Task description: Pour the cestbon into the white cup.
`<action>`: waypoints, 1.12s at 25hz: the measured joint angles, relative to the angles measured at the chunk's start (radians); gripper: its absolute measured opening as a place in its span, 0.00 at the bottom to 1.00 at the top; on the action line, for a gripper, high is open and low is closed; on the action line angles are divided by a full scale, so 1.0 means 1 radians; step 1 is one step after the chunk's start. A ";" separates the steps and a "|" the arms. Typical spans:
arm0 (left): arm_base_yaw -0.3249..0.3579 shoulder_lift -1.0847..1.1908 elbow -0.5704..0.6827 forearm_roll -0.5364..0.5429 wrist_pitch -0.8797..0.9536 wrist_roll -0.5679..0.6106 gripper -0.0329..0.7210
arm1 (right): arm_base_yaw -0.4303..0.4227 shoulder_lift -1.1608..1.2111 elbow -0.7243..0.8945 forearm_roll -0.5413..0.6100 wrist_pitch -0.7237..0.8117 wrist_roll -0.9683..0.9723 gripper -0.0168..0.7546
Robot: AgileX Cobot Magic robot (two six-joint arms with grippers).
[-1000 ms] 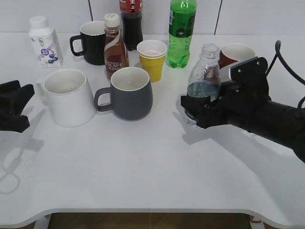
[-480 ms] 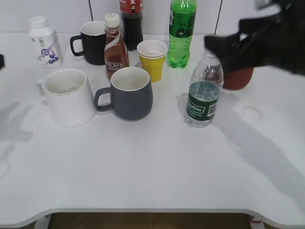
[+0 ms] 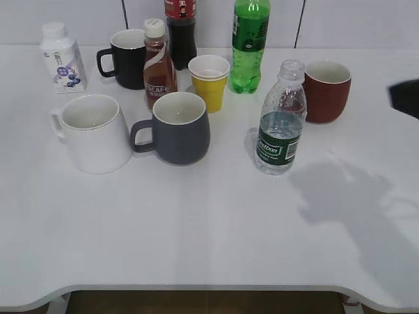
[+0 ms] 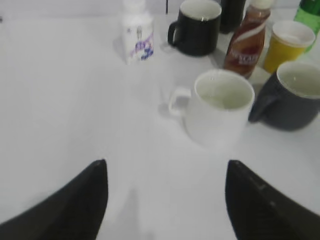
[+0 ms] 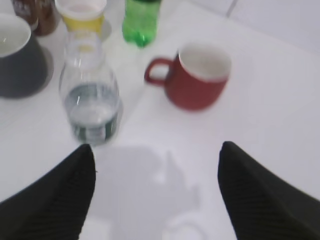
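The cestbon [image 3: 280, 121] stands upright and capless on the table, partly full, right of centre; it also shows in the right wrist view [image 5: 91, 97]. The white cup [image 3: 95, 133] stands at the left, handle to the left, and shows in the left wrist view [image 4: 220, 106]. My right gripper [image 5: 157, 187] is open and empty, above the table, right of the cestbon; only a dark bit of the arm [image 3: 406, 97] shows at the exterior view's right edge. My left gripper [image 4: 165, 197] is open and empty, well short of the white cup, and out of the exterior view.
A grey mug [image 3: 177, 127] stands right of the white cup. Behind are a black mug [image 3: 124, 57], a Nescafe bottle [image 3: 157, 64], a yellow paper cup [image 3: 209, 80], a cola bottle [image 3: 181, 29], a green soda bottle [image 3: 249, 42], a small milk bottle [image 3: 60, 57] and a red mug [image 3: 325, 90].
My right gripper has let go of the cestbon, lifted and pulled away to the right edge. My left gripper has withdrawn out of the exterior view. The cestbon stays standing.
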 joint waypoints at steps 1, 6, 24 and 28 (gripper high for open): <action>-0.001 -0.042 0.000 -0.012 0.063 0.000 0.78 | 0.008 -0.049 0.000 0.022 0.069 -0.001 0.76; -0.001 -0.232 0.000 -0.061 0.336 0.074 0.81 | 0.017 -0.294 0.032 0.110 0.392 -0.013 0.76; -0.001 -0.500 0.094 -0.185 0.344 0.177 0.77 | 0.020 -0.876 0.210 0.188 0.629 -0.090 0.76; -0.001 -0.500 0.094 -0.186 0.339 0.180 0.74 | 0.020 -0.876 0.210 0.188 0.626 -0.091 0.73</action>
